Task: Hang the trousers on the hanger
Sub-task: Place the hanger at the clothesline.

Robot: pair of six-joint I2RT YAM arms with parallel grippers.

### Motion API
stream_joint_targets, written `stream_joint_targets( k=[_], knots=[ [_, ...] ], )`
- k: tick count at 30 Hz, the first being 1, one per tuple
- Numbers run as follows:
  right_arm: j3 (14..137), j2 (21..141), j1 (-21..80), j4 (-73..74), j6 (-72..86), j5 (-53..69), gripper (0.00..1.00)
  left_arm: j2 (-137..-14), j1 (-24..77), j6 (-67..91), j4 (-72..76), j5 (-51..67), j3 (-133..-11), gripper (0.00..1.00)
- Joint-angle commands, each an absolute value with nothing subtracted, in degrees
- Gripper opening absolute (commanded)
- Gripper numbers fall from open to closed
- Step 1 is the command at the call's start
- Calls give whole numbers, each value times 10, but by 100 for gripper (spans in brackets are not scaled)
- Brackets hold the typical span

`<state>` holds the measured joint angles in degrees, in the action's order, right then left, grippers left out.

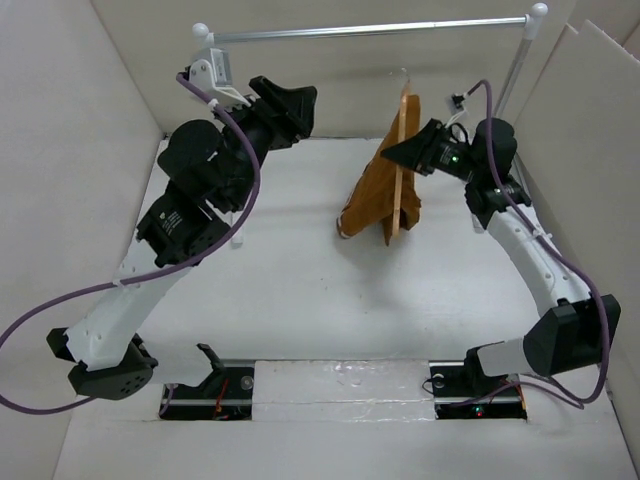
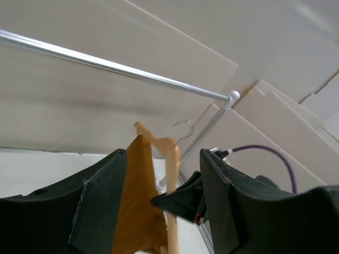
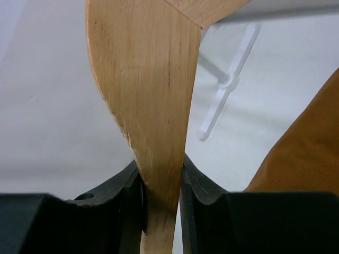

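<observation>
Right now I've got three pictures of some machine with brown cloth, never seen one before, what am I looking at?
These are two robot arms bolted to a white table. The wide picture looks down from above and behind them; the other two come from a camera on each wrist. The right arm's fingers are clamped on a wooden hanger with rust-brown trousers draped over it. The left arm's fingers are open, holding nothing, raised near a silver rail.
</observation>
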<state>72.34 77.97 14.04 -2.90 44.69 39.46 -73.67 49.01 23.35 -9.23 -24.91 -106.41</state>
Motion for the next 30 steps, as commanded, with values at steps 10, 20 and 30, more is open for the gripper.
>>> stream_joint_targets(
  k=[10,20,30],
  knots=[
    [867,838,5,-278,520,395,0,-723,489,271,-110,-216,-915,53],
    [906,912,-47,-409,625,353,0,-719,489,307,-99,-157,-836,53],
    [960,968,-59,-382,618,300,0,-728,489,309,-91,-146,-802,53]
  ],
)
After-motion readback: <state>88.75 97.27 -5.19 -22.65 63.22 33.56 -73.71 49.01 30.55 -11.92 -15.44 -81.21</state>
